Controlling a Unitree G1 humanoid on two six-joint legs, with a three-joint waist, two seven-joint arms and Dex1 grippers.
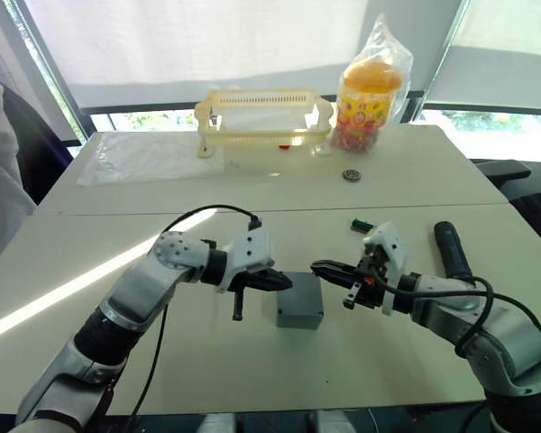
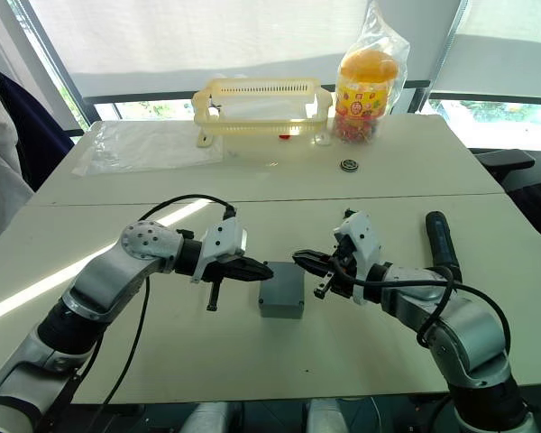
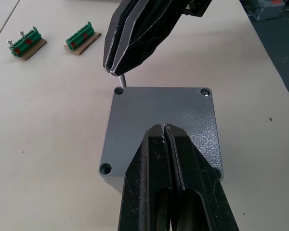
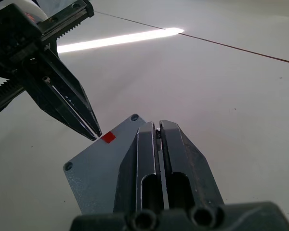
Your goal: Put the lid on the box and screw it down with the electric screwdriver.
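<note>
A clear plastic sheet (image 1: 149, 155) lies at the far left of the white table (image 1: 117, 225), with a yellow basket (image 1: 263, 117) to its right at the far edge. The left gripper (image 1: 284, 282) reaches in from the left, its two black fingers pressed together, tips just over the left edge of the box (image 1: 299, 305). The box sits near the middle of the table between the two grippers, with the grey lid (image 3: 164, 120) already on top; the left wrist view shows screw holes at its corners, and the right wrist view shows a small red mark (image 4: 108, 137) on it near the left gripper's tips. The right gripper (image 1: 320, 268) comes in from the right, fingers closed on a small screw (image 3: 120, 88) that stands upright at one corner hole of the lid. Beyond it lie a small green terminal block (image 1: 360, 225) and, farther off, a dark ring-shaped part (image 1: 351, 174). A bagged snack jar with an orange cap (image 1: 370, 95) stands at the far edge right of the basket. The electric screwdriver (image 1: 451, 250) lies on the table at the right, beyond the right arm, untouched.
</note>
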